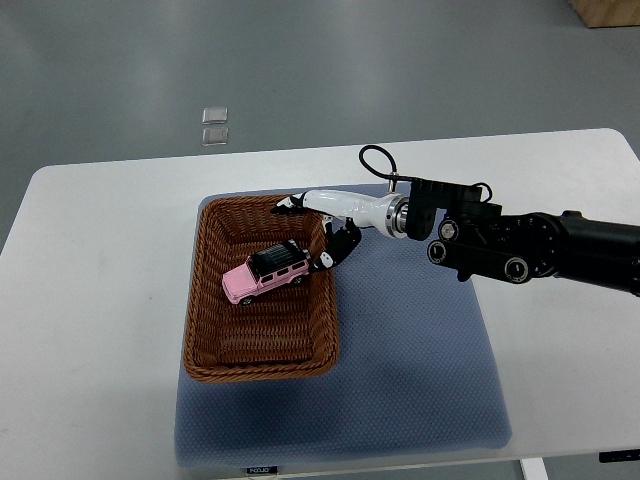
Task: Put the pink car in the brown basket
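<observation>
White tabletop under a grey floor carried a blue-grey textured mat, on which stood a brown rectangular woven wicker basket. Inside the basket, on its floor toward the far right part, lay the pink toy car with a black roof, tilted diagonally. Just beside the car, over the basket's right rim, the right hand, white with black fingertips, had its fingers spread and held nothing, its black arm entering from the right edge.

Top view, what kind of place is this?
Probably a robotics lab or test bench: a white table with a blue mat on a bare grey floor, the right hand over a staged basket.
</observation>
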Motion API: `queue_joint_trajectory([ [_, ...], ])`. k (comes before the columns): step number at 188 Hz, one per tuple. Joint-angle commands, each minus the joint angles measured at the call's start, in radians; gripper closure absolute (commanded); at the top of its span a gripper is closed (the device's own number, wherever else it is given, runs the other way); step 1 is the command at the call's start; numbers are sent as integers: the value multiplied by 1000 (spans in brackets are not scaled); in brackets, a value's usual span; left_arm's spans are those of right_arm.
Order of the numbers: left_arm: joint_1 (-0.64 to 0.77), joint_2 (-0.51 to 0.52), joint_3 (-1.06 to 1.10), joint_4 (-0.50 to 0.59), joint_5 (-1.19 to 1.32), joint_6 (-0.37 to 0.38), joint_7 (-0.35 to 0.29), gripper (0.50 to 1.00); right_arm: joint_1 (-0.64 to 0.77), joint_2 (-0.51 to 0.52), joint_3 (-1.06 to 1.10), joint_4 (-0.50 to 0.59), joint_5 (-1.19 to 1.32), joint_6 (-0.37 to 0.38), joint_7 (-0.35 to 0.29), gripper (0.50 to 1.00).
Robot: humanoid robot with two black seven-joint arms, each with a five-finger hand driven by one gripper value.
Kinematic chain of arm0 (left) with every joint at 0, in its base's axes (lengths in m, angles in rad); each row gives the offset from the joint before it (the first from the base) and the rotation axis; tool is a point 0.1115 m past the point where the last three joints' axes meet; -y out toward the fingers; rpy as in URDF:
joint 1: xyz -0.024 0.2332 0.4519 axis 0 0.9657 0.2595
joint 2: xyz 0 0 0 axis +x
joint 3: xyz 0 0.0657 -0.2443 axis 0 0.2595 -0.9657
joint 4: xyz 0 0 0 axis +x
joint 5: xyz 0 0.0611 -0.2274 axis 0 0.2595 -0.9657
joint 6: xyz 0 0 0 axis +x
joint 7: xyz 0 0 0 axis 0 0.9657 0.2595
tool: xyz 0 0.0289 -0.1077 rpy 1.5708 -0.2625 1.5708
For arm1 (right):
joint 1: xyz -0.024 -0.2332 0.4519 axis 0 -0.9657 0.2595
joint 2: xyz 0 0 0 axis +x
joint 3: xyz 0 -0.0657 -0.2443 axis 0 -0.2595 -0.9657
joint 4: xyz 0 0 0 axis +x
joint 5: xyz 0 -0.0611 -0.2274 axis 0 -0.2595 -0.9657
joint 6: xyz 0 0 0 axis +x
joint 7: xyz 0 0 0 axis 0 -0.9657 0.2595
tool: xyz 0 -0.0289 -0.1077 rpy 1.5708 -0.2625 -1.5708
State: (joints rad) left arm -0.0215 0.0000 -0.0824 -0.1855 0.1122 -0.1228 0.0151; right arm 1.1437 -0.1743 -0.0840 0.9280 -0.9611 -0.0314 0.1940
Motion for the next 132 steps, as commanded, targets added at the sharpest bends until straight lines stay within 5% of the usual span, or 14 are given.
queue_joint_trajectory([
  [1,0,0,1,0,0,0,0,500,2,-17,15,2,21,-2,1,605],
  [54,0,0,1,-2,0,0,0,500,-35,-116,282,8,163,8,2,605],
  [132,0,0,1,-2,1,0,0,500,-332,-137,843,9,324,8,2,591],
])
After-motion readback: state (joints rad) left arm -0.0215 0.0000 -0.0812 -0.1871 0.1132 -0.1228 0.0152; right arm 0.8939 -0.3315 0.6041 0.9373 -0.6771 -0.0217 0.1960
